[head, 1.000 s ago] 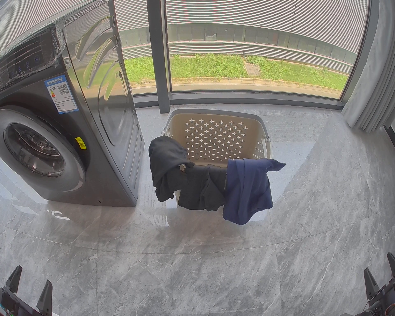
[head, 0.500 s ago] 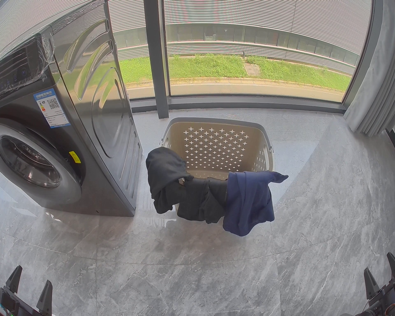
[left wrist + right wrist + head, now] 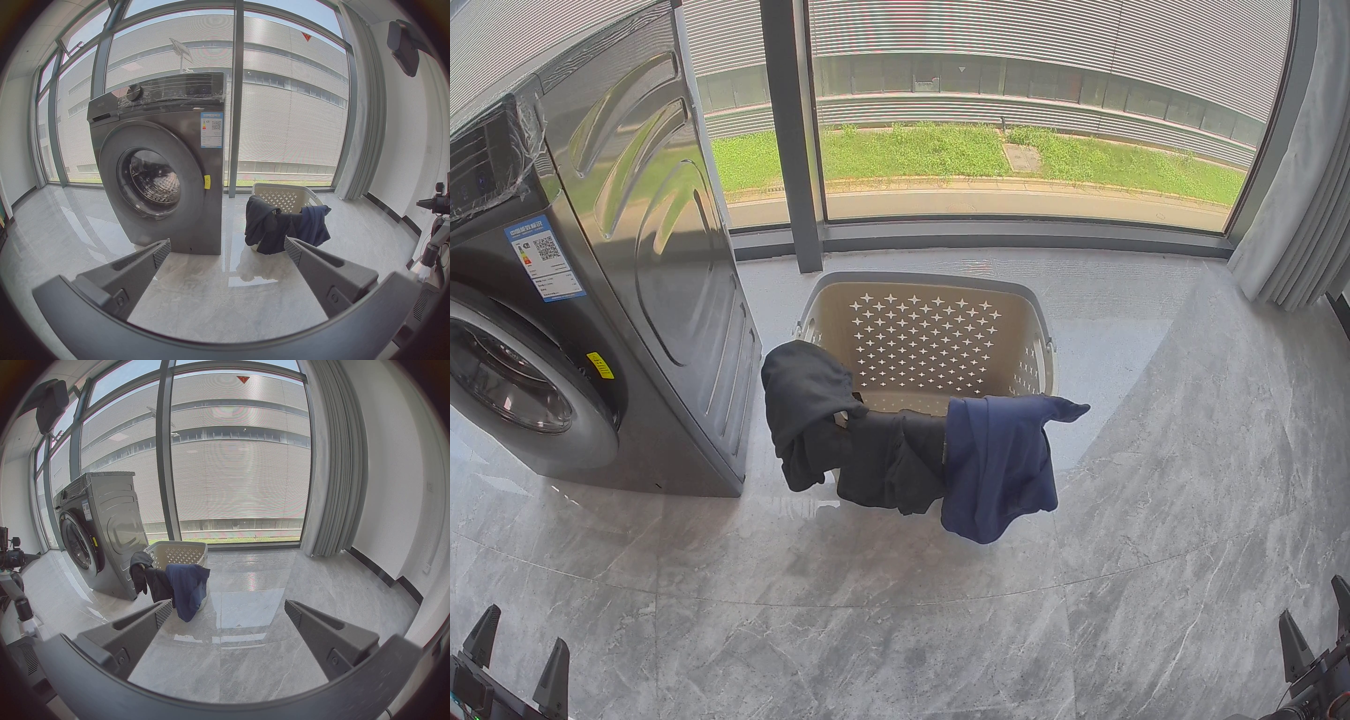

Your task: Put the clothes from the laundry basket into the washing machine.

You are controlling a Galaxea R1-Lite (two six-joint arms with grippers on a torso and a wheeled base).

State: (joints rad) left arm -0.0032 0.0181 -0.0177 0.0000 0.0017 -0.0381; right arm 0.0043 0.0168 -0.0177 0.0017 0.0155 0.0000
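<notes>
The clothes (image 3: pixel 900 459) hang over the near rim of the laundry basket (image 3: pixel 923 279), more outside than inside, so I think a pull on one piece can drag its neighbour down onto the floor (image 3: pixel 872 619). The cause would be the overlap where the black garment (image 3: pixel 811 403) meets the blue garment (image 3: pixel 994 464). A strong pull may also slide or tip the basket, which looks light and stands on smooth tiles. The black garment is crumpled and thick at its left end, and I cannot tell if it is one piece or two. The blue one falls in long soft folds, lower than the rest. The washing machine (image 3: pixel 647 244) stands just beside the basket, on the robot's left. Its round door (image 3: pixel 516 394) appears shut, which would block loading. The left gripper (image 3: pixel 226 243) and the right gripper (image 3: pixel 225 603) are low and well apart from the clothes, both with fingers spread wide and holding nothing.
</notes>
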